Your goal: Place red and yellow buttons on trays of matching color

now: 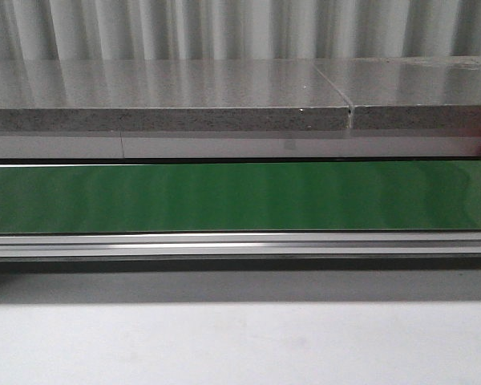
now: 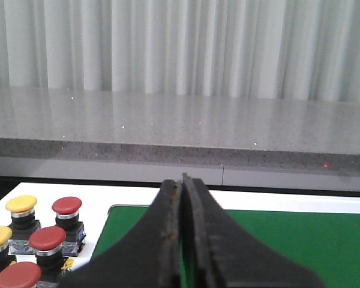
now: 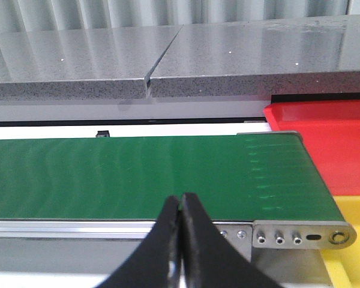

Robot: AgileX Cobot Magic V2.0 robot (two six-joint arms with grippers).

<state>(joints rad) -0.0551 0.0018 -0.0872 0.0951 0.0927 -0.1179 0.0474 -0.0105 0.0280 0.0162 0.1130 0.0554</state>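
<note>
Left end effector [image 2: 184,180], pressed together and empty, we see beside the red and yellow buttons [image 2: 47,238]; right end effector [image 3: 181,201], likewise closed, near the red tray [image 3: 330,144].

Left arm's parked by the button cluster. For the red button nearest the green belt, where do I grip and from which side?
Grip that red button by the neck just under its domed cap, coming in from the side facing the green belt. The cap is rounded and overhangs, and no neighbours crowd it on that side, so a side approach looks open. The left gripper is shut, so open it first.
</note>
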